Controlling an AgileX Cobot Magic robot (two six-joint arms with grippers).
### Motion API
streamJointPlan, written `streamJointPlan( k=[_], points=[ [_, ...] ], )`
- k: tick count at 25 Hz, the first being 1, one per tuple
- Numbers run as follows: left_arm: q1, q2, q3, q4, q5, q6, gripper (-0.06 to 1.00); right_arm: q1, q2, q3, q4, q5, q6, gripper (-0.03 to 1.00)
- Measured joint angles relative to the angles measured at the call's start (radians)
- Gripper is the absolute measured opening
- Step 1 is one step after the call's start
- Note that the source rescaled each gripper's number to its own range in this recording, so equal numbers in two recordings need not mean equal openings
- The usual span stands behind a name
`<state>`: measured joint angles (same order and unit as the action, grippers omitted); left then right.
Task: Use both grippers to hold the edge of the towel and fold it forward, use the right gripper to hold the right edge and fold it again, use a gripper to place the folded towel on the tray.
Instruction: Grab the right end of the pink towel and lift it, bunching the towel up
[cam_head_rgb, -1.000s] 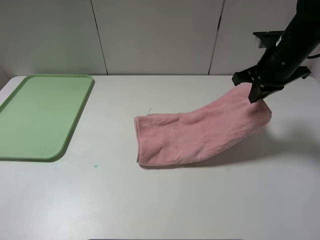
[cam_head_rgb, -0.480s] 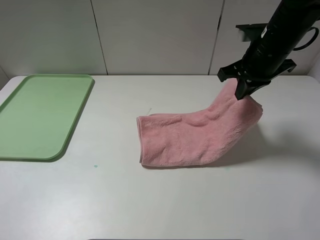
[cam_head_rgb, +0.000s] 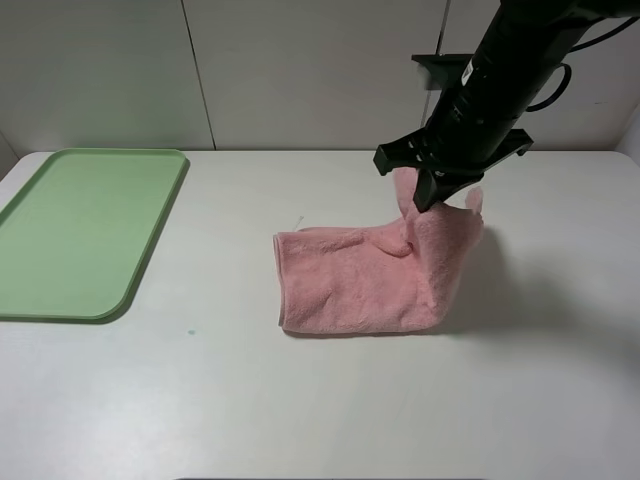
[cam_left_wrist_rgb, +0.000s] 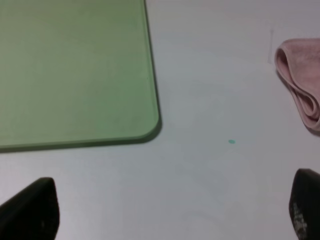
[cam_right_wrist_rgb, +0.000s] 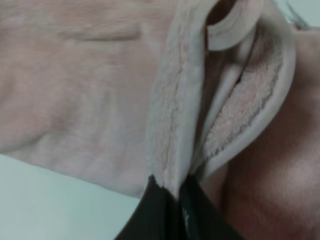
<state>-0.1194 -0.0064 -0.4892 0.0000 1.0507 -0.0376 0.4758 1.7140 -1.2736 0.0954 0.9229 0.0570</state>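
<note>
The right gripper (cam_head_rgb: 425, 196), clenched on the right edge (cam_right_wrist_rgb: 172, 145) of the towel (cam_head_rgb: 345, 282) lying mid-table, should carry that hem low and square onto the left end, apparently pinching both layers, while the left gripper (cam_left_wrist_rgb: 167, 212) hangs gaping and empty by the tray (cam_head_rgb: 80, 230) at the table's far-left corner.
</note>
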Motion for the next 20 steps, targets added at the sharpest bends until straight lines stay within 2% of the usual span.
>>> streamJointPlan(
  k=[9,20],
  points=[
    [0.0,0.0,0.0,0.0,0.0,0.0,0.92,0.097,0.0,-0.008,0.014,-0.056,0.069,0.01],
    [0.0,0.0,0.0,0.0,0.0,0.0,0.92,0.18,0.089,-0.008,0.084,-0.148,0.079,0.01]
  ],
)
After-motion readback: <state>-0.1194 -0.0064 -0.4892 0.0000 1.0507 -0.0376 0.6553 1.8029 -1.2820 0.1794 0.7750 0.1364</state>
